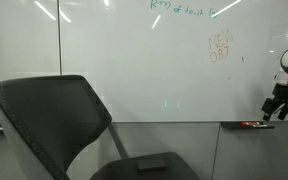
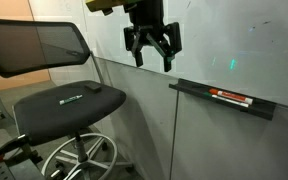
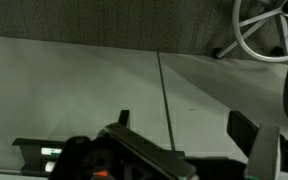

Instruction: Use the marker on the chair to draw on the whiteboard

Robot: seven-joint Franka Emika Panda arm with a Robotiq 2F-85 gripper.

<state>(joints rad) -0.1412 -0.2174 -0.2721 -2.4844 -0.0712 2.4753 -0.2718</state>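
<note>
The dark office chair (image 1: pixel 54 115) stands in front of the whiteboard (image 1: pixel 134 60); both also show in an exterior view, chair (image 2: pixel 44 45) and whiteboard (image 2: pixel 244 40). A small dark stick that may be the marker (image 2: pixel 88 90) lies on the padded seat next to a dark block. My gripper (image 2: pixel 151 47) hangs open and empty in front of the board, to the right of the chair and above the seat's height. In an exterior view it (image 1: pixel 277 103) is just above the grey ledge (image 1: pixel 246 125). In the wrist view the fingers (image 3: pixel 184 125) are spread with nothing between them.
A flat red-and-white item (image 2: pixel 232 97) lies on the ledge (image 2: pixel 199 90) to the right of the gripper. The chair's wheeled base (image 3: pixel 264 30) shows at the top right of the wrist view. Grey wall panels run below the board.
</note>
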